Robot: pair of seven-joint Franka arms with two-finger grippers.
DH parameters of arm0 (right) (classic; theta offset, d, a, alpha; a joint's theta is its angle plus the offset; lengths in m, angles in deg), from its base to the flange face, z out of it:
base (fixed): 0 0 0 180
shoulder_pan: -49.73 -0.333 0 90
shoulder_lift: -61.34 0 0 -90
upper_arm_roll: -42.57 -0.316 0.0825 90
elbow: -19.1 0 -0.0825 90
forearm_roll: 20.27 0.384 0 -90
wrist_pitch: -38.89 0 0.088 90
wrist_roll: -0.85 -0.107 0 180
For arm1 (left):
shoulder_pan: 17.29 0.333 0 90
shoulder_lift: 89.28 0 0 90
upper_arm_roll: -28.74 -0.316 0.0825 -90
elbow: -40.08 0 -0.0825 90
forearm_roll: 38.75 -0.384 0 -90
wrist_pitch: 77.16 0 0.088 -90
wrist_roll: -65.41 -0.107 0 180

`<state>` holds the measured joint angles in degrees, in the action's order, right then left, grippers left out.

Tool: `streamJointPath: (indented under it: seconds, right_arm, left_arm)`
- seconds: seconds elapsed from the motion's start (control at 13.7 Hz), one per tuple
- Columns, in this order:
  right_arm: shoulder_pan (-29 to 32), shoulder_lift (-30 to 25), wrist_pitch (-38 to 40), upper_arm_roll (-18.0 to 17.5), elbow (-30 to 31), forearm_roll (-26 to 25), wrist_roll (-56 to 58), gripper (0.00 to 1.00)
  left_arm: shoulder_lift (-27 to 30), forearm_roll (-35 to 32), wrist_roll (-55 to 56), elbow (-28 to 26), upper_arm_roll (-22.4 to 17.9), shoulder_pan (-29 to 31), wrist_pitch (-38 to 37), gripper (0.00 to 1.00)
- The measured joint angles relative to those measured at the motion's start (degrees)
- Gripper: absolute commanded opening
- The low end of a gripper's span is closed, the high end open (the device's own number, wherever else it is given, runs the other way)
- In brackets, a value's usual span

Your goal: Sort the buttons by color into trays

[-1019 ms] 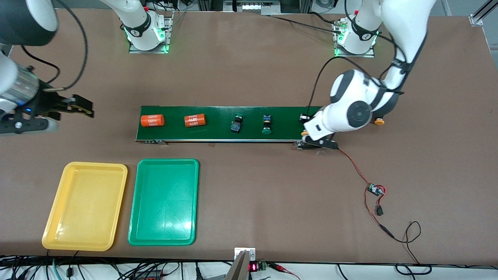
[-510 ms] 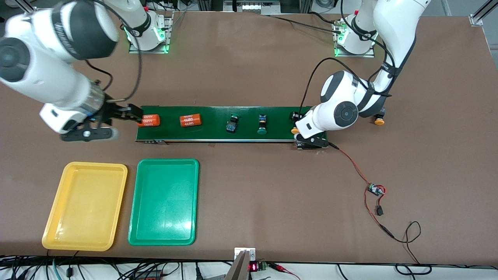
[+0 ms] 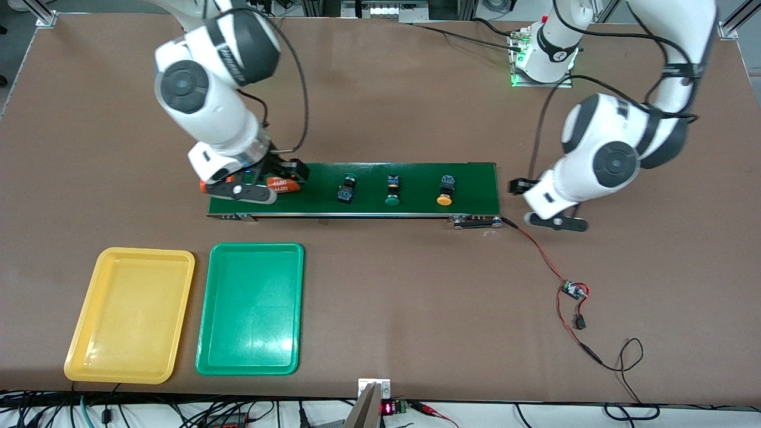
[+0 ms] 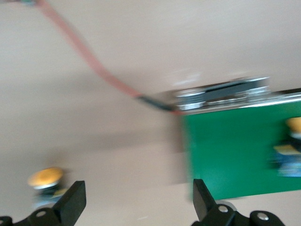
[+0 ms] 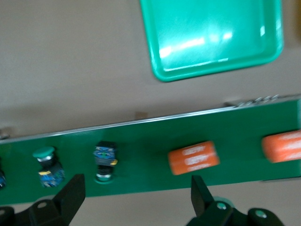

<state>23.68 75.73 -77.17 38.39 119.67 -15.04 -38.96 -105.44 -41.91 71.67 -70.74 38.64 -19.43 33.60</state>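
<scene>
Right arm had swung in over the conveyor belt point(image 3: 357, 190); left arm had drawn off its end.
Right gripper point(image 3: 276, 178), jaws apart, hung above an orange cylinder point(image 3: 284, 185); green buttons point(image 3: 346, 187) and a yellow button point(image 3: 445, 190) rode the belt, presumably awaiting sorting; left gripper point(image 3: 535, 199), spread empty, stood past the belt.

belt point(image 3: 416, 205) | orange cylinders point(image 5: 193, 157) on it | wired board point(image 3: 574, 290)

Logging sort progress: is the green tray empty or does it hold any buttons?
Empty. The green tray shows only bare floor; three buttons lie on the conveyor belt.
</scene>
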Motion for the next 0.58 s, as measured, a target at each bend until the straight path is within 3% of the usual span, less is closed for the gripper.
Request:
streamJointPath:
  seconds: [0.29,0.58]
  right_arm:
    - [-4.3,4.3,-4.3,-0.3,1.8,0.0,-10.0,1.0]
    - [-4.8,8.4,-5.8,-0.2,1.9,0.0,-11.5,1.0]
  left_arm:
    - [-1.0,-5.1,-6.6,-3.8,-5.8,0.4,-6.0,1.0]
    - [-2.0,-8.4,-10.2,-10.4,-10.5,0.6,-2.7,1.0]
